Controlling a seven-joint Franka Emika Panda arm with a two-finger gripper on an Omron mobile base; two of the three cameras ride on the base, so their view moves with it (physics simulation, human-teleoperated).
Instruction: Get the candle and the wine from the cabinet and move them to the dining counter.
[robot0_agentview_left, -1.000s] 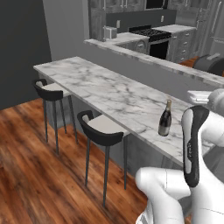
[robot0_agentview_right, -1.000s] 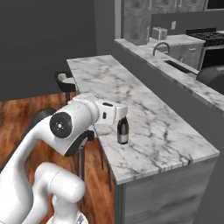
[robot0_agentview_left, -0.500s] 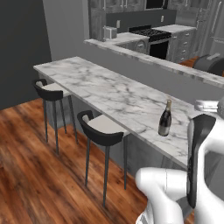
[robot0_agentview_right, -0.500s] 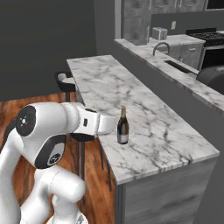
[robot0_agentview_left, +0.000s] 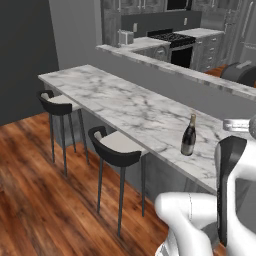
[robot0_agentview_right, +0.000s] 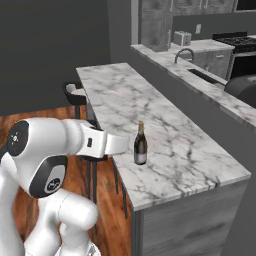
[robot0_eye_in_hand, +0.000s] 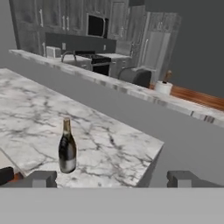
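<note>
Since a second ago, your arm has swung back from the tall dark glass wine bottle (robot0_agentview_left: 188, 136) with its gold-foil neck and pale label, and the bottle has stayed where it was. You see it upright on the long white marble dining counter (robot0_agentview_left: 120, 102) with grey veins, close to the counter's near end and not far from the edge on the stool side. Nothing touches it.

From the right base view, your white forearm reaches toward the bottle (robot0_agentview_right: 140, 145) at about its height and stops just short of it, over the counter's (robot0_agentview_right: 170, 145) edge. In the hand view, your claw (robot0_eye_in_hand: 111, 178) has its two dark finger tips (robot0_eye_in_hand: 40, 178) set wide apart, holding nothing, and the bottle (robot0_eye_in_hand: 67, 148) stands above the left tip, well clear of both.

Two black bar stools (robot0_agentview_left: 116, 149) with pale seats sit along the counter's outer side on the reddish wood floor (robot0_agentview_left: 40, 200). Behind the counter runs a higher marble ledge (robot0_agentview_left: 175, 67), and beyond it a stove (robot0_agentview_left: 172, 42) and dark grey cabinets (robot0_eye_in_hand: 48, 22) with pale handles.
</note>
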